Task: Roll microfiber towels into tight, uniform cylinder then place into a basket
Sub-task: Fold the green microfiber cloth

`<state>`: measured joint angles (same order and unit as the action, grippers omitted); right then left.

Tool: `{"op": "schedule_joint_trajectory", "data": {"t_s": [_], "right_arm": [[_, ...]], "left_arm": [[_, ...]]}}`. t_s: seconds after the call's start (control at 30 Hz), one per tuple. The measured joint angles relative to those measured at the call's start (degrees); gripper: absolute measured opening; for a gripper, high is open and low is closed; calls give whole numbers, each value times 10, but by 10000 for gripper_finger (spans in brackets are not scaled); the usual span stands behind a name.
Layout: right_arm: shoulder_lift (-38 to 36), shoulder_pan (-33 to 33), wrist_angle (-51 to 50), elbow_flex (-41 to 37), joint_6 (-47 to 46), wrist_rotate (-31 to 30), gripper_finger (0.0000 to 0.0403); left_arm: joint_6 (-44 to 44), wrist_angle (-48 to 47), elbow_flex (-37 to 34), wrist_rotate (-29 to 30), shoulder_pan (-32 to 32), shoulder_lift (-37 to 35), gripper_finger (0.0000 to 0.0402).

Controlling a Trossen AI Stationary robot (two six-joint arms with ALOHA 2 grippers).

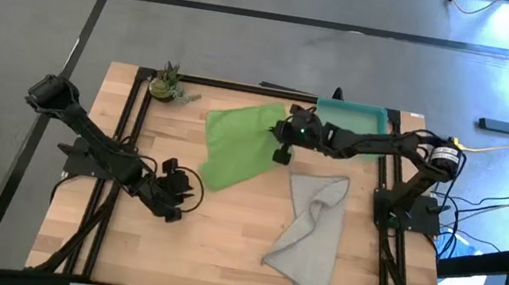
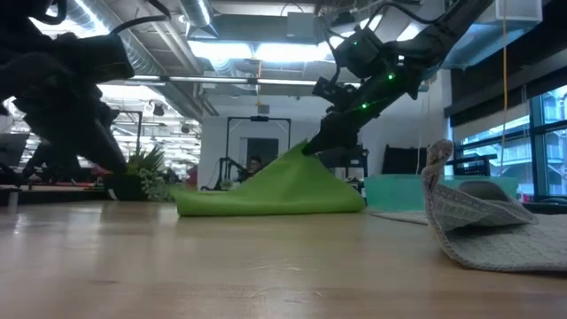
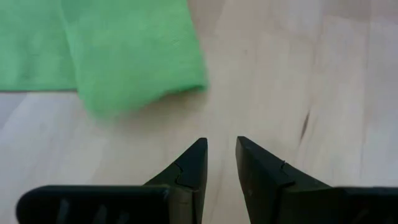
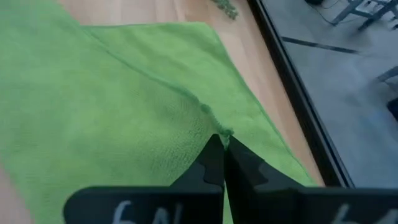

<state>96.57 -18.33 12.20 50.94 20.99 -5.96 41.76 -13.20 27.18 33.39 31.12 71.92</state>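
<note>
The lime green towel (image 1: pixel 237 147) lies spread on the table's far middle, with one part drawn up into a peak (image 2: pixel 301 152). My right gripper (image 1: pixel 280 138) is shut on that peak, beside the towel's right side. The light grey towel (image 1: pixel 314 230) lies crumpled at the near right, one fold standing up (image 2: pixel 436 168). The teal basket (image 1: pixel 360 115) stands at the far right edge, behind my right arm. My left gripper (image 3: pixel 221 152) hovers open over bare wood near the green towel's near left corner (image 3: pixel 134 81), with nothing between its fingers. My right gripper pinches a raised ridge of the green towel (image 4: pixel 211 121) between its two fingertips. The fingers slant down from the table's right side. The pinched part is lifted into a tent (image 2: pixel 306 149), and the towel's remaining cloth (image 2: pixel 266 202) lies on the table.
A small potted plant (image 1: pixel 168 83) stands at the far left corner. Black frame rails (image 1: pixel 124 133) run along the table's left and right sides. Bare wood (image 1: pixel 218 248) shows at the near middle, between my left gripper and the grey towel.
</note>
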Motion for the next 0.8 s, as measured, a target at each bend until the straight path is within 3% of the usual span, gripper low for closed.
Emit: {"op": "schedule_joint_trajectory", "data": {"t_s": [0.3, 0.57, 0.7, 0.8], "right_arm": [[0, 2, 0, 0, 4, 27, 2], [0, 3, 0, 0, 5, 30, 2], [0, 3, 0, 0, 5, 30, 2], [0, 3, 0, 0, 5, 30, 2]], "left_arm": [[32, -7, 0, 37, -76, 0, 81], [56, -22, 0, -32, -155, 1, 104], [142, -29, 0, -65, -215, 1, 112], [156, -29, 0, -96, -256, 1, 113]]}}
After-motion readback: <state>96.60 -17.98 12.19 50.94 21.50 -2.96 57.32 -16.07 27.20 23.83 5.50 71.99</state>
